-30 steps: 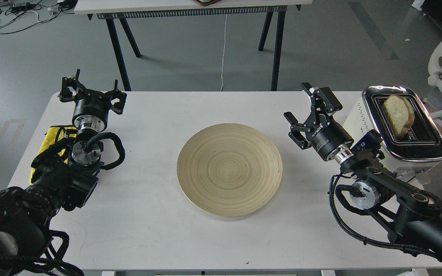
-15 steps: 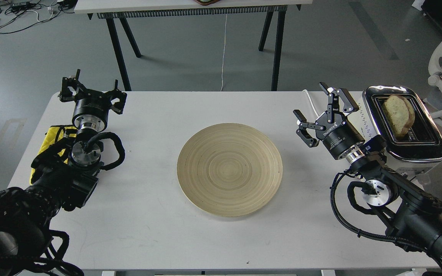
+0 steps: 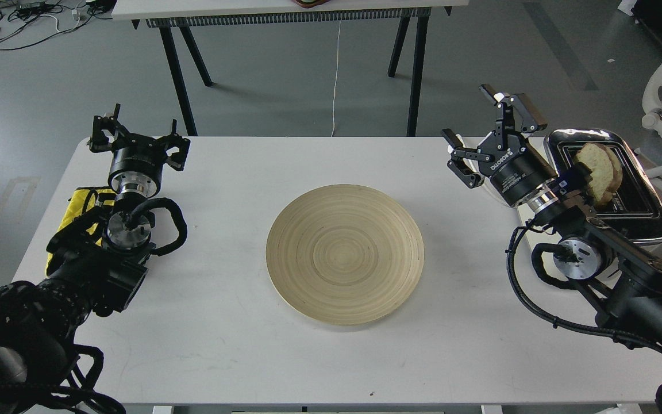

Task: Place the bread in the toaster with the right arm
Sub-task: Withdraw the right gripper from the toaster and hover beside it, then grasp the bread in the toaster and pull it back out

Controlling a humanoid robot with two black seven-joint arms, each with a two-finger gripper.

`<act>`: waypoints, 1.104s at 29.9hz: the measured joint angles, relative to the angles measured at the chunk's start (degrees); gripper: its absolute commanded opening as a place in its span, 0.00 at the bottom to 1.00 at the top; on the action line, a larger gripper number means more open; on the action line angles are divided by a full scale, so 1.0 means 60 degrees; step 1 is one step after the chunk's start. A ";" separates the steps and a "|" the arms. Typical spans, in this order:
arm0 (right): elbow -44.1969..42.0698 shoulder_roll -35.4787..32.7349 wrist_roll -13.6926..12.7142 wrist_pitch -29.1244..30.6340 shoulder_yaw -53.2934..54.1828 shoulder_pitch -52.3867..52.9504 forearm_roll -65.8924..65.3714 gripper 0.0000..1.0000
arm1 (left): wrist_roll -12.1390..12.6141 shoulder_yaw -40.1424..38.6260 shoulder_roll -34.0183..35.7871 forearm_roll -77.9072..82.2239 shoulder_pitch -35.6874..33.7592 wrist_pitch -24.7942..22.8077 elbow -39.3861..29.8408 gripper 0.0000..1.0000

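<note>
White lettering printed on the black body of the right gripper (image 3: pixel 489 123), above the counter's far right corner; seen upside down, apparently "ROBOTIQ", with a smaller line beneath it too fine to read. No other text, number or sign legible anywhere on the counter.

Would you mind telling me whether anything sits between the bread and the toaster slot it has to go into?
Nothing visible does. The bread already stands in a slot of the toaster, its top sticking up above the chrome. The right gripper is open and empty, beside the toaster, with the arm's wrist crossing in front of the toaster's near left side.
</note>
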 measured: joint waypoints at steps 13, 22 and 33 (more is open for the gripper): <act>0.1790 -0.5052 -0.1134 -0.3603 -0.2007 0.0969 -0.6103 0.98 | 0.0000 0.0000 -0.0001 0.0001 -0.0002 0.0000 -0.0006 1.00; 0.1356 -0.5943 -0.1318 -0.5469 -0.4086 0.0665 -0.7763 0.94 | 0.0000 0.0000 -0.0002 0.0000 -0.0001 0.0000 -0.0002 1.00; 0.0977 -0.4578 -0.1771 -0.5793 -0.4429 0.0325 -0.7738 0.53 | 0.0000 0.0000 -0.0002 0.0000 0.0000 0.0000 -0.0004 1.00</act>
